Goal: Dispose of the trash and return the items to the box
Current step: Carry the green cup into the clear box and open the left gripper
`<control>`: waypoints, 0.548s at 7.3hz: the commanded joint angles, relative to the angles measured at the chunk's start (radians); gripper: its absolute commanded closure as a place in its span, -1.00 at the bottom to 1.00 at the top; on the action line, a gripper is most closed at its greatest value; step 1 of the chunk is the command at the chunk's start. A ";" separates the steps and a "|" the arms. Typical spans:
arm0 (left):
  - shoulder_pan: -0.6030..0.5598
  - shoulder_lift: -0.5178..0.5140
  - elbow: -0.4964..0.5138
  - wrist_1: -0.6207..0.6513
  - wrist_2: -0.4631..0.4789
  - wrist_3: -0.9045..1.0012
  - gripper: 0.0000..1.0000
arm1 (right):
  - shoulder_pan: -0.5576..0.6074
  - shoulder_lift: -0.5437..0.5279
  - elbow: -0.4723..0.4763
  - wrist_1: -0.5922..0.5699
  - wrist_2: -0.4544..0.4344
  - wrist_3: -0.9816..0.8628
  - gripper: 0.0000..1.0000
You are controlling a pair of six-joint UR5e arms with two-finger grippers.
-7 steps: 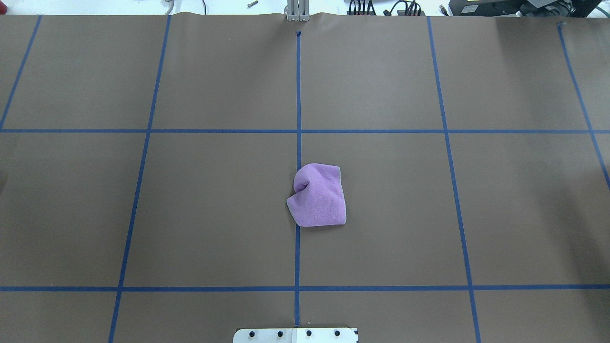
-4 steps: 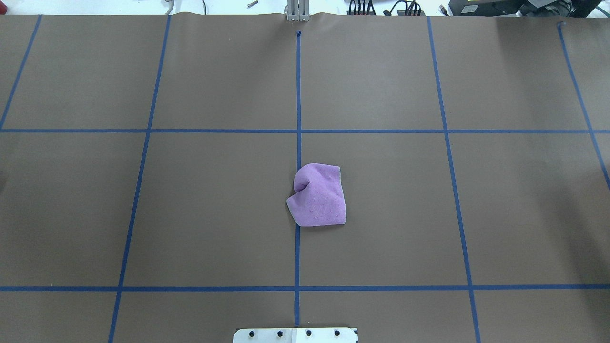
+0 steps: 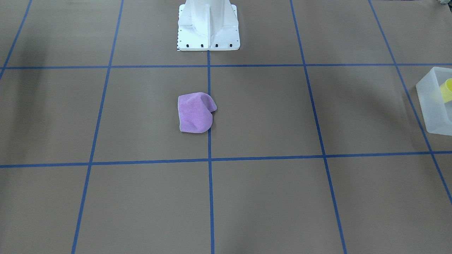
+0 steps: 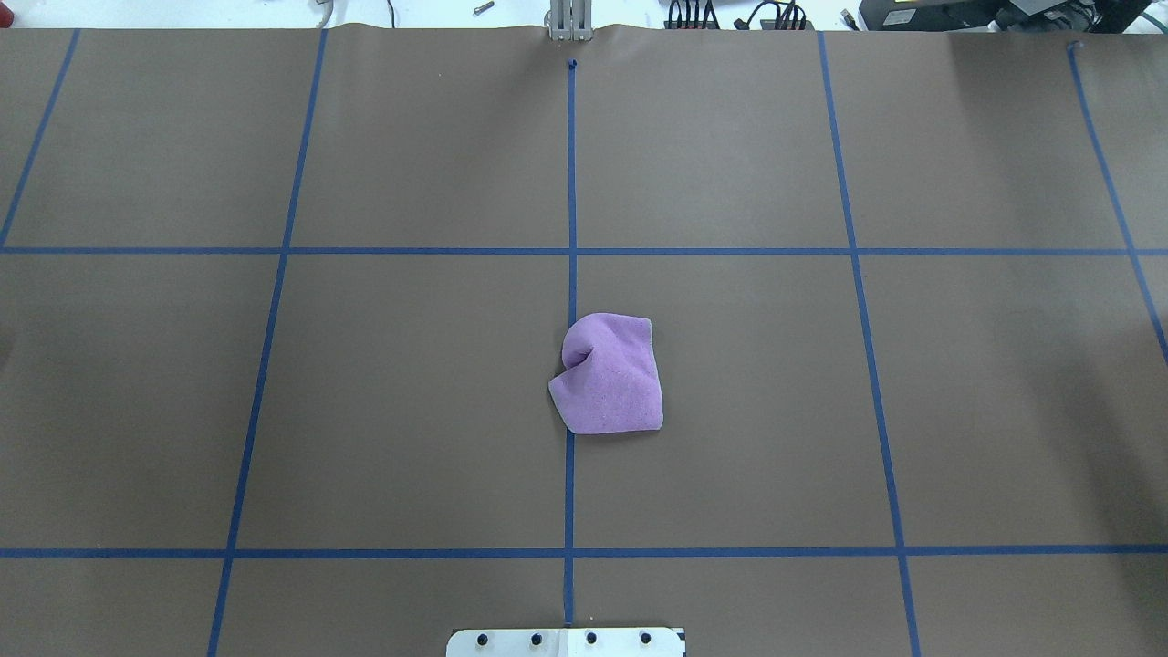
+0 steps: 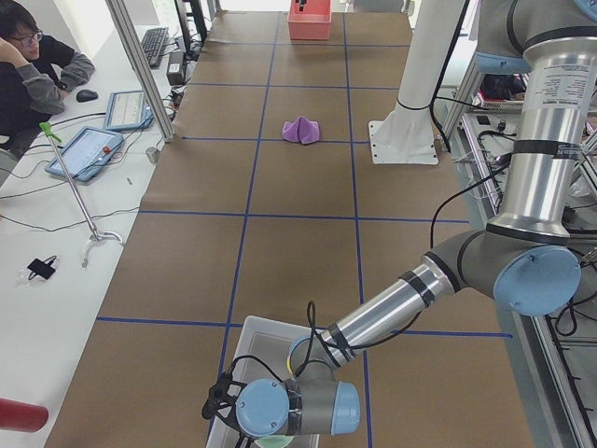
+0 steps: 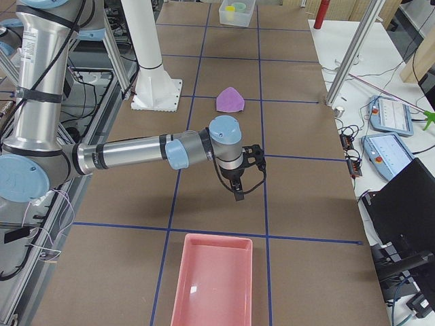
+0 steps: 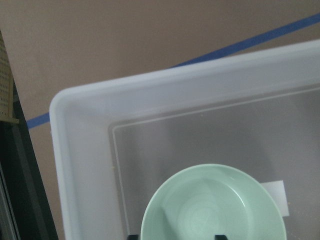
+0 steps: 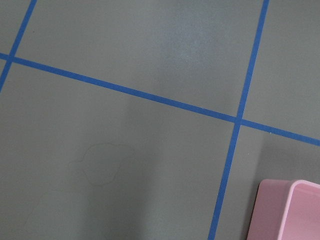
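Note:
The frosted white box (image 7: 80,150) sits at the table's end on my left; it also shows in the front view (image 3: 432,106) and the left view (image 5: 244,345). The mint-green bowl (image 7: 212,205) hangs or rests inside it, right under the left wrist camera. The yellow cup (image 3: 447,90) lies in the box. My left gripper (image 5: 224,411) is over the box by the bowl; it is open, but I cannot tell how far or if it is moving. My right gripper (image 6: 238,193) hovers above bare table with nothing seen in it; its state cannot be told.
A crumpled purple cloth (image 4: 610,374) lies at the table's middle, also in the front view (image 3: 196,113). A pink tray (image 6: 214,278) stands at the end on my right, near the right gripper. The white robot base (image 3: 208,24) stands at the near edge.

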 commanded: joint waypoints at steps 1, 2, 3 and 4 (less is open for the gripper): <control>-0.005 -0.013 -0.217 0.254 -0.041 -0.014 -0.97 | 0.000 0.000 0.000 0.000 0.001 0.002 -1.00; -0.005 0.013 -0.389 0.392 -0.035 -0.139 -0.97 | 0.000 0.000 0.000 0.000 0.001 0.011 -1.00; 0.005 0.082 -0.552 0.424 -0.032 -0.287 -0.97 | -0.006 0.000 0.003 0.002 0.004 0.037 -1.00; 0.045 0.131 -0.666 0.424 -0.032 -0.415 -0.97 | -0.032 0.002 0.012 0.030 0.005 0.116 -1.00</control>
